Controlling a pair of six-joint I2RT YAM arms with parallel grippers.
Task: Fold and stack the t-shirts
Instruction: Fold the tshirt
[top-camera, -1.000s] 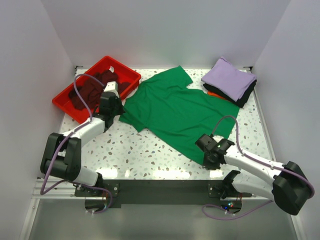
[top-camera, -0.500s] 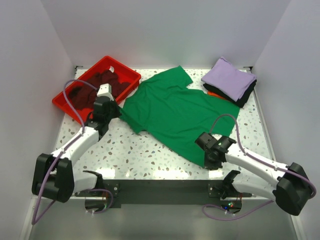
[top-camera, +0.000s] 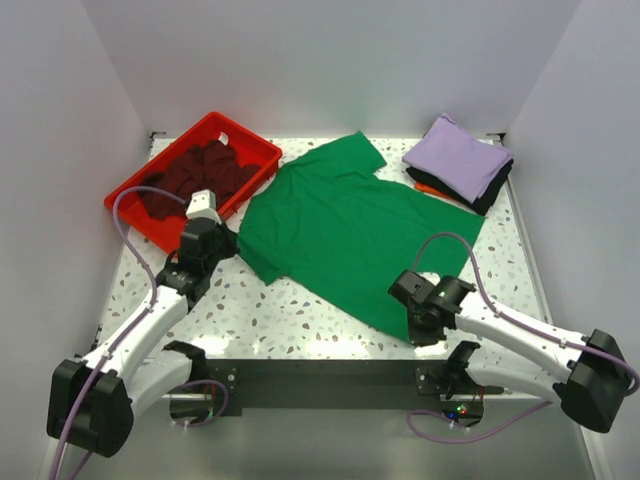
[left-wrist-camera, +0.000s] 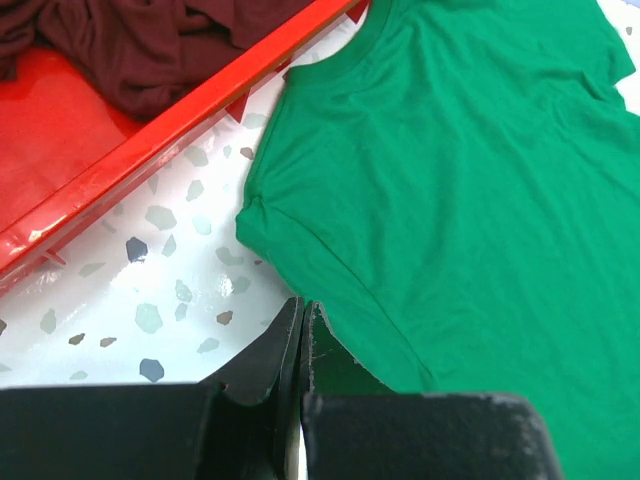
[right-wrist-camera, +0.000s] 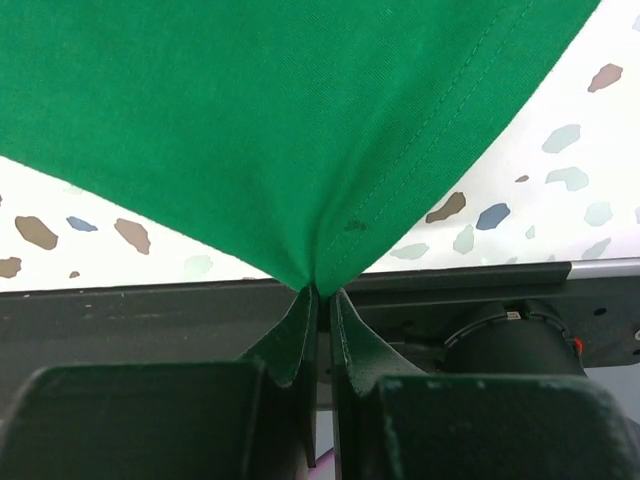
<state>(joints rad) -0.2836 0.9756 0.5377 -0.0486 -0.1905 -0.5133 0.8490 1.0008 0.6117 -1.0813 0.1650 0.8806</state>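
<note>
Two hands on one green t-shirt (top-camera: 350, 230), spread almost flat across the middle of the speckled tabletop (top-camera: 290, 312), neck opening toward the far left, one sleeve toward the back wall. Right hand (top-camera: 413, 326) at the near corner of the hem, fingers pressed together and pinching that corner, the cloth drawn into a tight point between them in the right wrist view and fanning out taut beyond. Left hand (top-camera: 236, 246) at the shirt's left side, at the open end of the other sleeve, fingers closed flat against each other; seemingly nipping the very edge of the cloth, though hard to confirm from the left wrist view, with the green edge only just meeting the fingertips there. Just beyond that hand, a red tray (top-camera: 122, 208) set at an angle, a crumpled maroon t-shirt (top-camera: 195, 172) inside. At the far right corner, well apart from both hands, a folded stack: lavender t-shirt (top-camera: 455, 155) on top, black t-shirt (top-camera: 492, 190) under it, a sliver of orange t-shirt (top-camera: 428, 188) showing at the bottom.
</note>
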